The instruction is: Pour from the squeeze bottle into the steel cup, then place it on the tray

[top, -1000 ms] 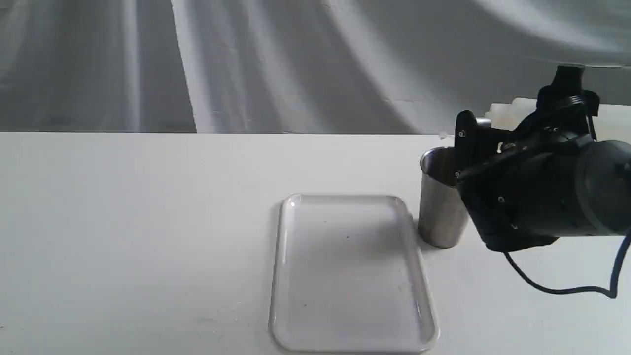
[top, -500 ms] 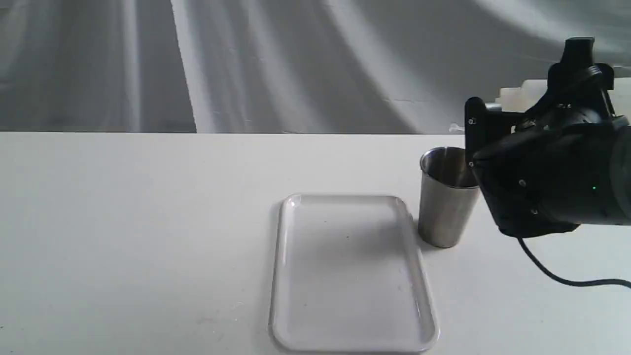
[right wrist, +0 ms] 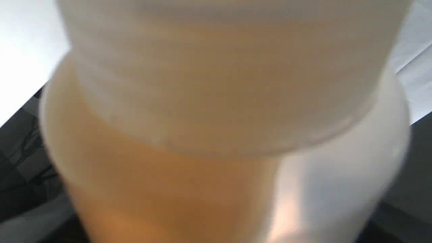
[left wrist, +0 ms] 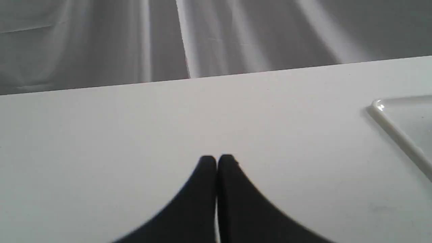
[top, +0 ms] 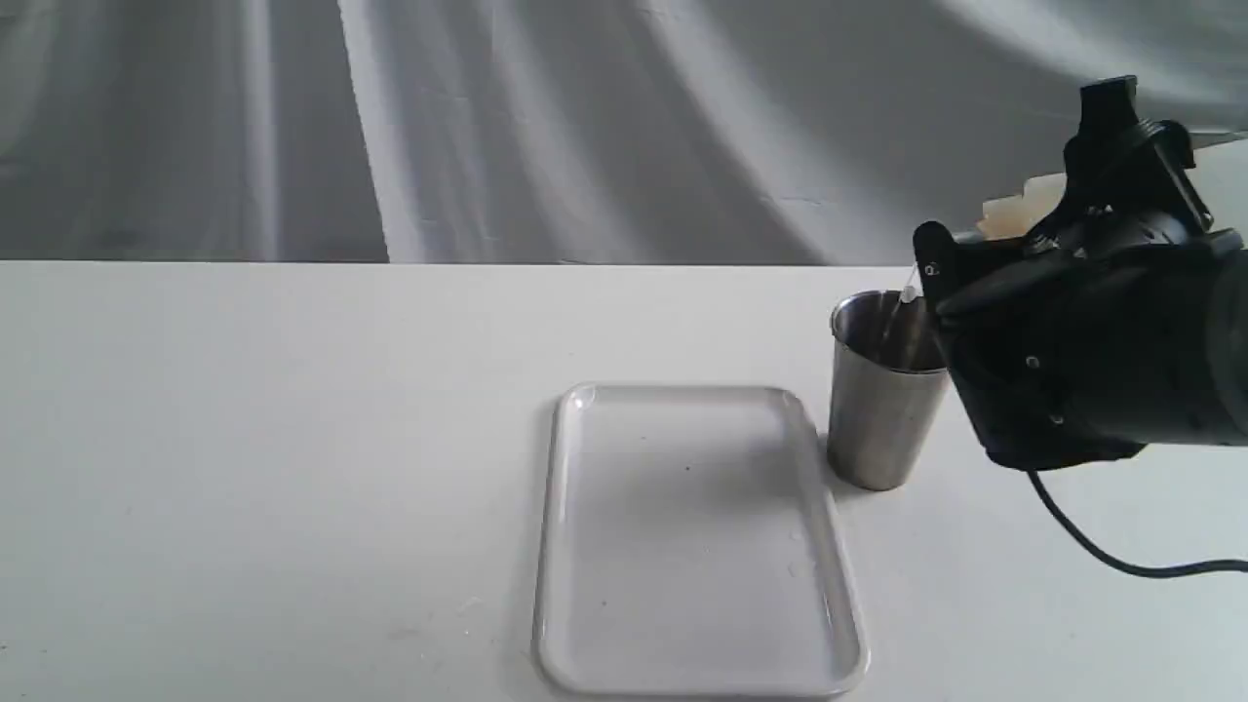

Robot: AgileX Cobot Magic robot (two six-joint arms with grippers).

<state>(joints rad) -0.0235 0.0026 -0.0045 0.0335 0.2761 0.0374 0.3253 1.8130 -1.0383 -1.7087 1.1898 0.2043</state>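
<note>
The steel cup (top: pixel 882 419) stands upright on the table just right of the white tray (top: pixel 551 546), which lies flat with nothing on it. My right gripper (top: pixel 1033 219) is shut on the squeeze bottle (top: pixel 1009 207), which is tilted above and to the right of the cup and mostly hidden by the black wrist. Its thin pale nozzle tip (top: pixel 907 292) hangs over the cup's mouth. Up close, the bottle (right wrist: pixel 219 118) fills the right wrist view, blurred, with amber liquid inside. My left gripper (left wrist: pixel 216 160) is shut, with nothing in it, over bare table left of the tray's corner (left wrist: pixel 398 135).
A black cable (top: pixel 1121 561) trails from the right arm across the table on the right. Grey draped cloth hangs behind the table's far edge. The left arm does not show in the exterior view.
The right arm rose and drew back to the right, uncovering the cup. Since then the bottle has tipped, bringing its nozzle down over the cup's rim. Cup and tray have not moved.
</note>
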